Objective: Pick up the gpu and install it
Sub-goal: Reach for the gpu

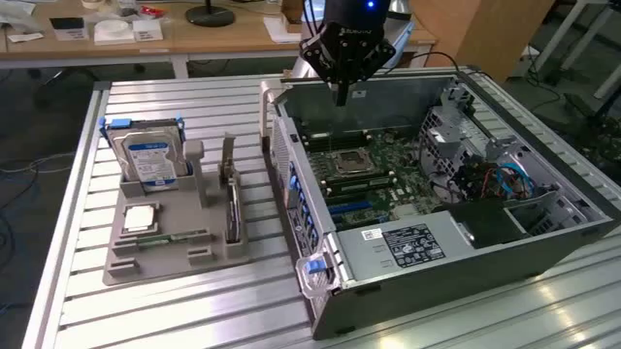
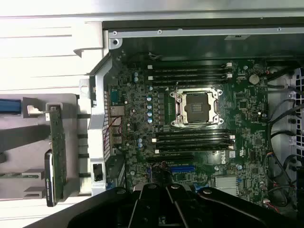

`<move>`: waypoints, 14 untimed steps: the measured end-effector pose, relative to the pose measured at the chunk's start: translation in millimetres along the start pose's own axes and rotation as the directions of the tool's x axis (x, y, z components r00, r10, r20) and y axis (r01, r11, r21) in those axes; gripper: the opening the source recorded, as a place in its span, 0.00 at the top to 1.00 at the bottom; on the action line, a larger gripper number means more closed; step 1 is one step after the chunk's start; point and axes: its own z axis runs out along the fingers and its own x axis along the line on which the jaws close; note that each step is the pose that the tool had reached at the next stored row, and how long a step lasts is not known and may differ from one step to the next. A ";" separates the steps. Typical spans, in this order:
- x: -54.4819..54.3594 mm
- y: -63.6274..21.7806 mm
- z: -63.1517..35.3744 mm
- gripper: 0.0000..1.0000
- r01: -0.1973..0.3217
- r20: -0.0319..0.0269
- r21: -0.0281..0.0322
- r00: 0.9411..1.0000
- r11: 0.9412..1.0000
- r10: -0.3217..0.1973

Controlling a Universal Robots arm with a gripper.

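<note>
The gpu [image 1: 232, 200] stands on edge in a slot of the grey holder tray [image 1: 170, 262], its silver bracket pointing up, left of the computer case in the exterior view. The wrist view catches it edge-on as a thin green card [image 2: 57, 147] with a black block alongside. My gripper [image 1: 341, 100] hangs shut with nothing in it over the far rim of the open case, well away from the card. Its black fingers [image 2: 156, 202] sit over the motherboard [image 2: 190, 142].
The open case [image 1: 543, 240] holds the motherboard with an empty processor socket [image 2: 197, 107], a power supply [image 1: 408, 243] and cables [image 1: 505, 182]. A labelled hard drive [image 1: 150, 156], a processor chip [image 1: 141, 217] and a memory stick [image 1: 174, 238] share the tray. A cluttered desk [image 1: 145, 40] stands behind.
</note>
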 end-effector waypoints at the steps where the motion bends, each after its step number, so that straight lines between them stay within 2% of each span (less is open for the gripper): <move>1: 0.0 0.0 0.0 0.89 0.000 0.000 0.000 1.000 1.000 0.000; 14: 5.1 -0.4 -0.1 0.89 0.000 0.000 0.000 1.000 1.000 0.000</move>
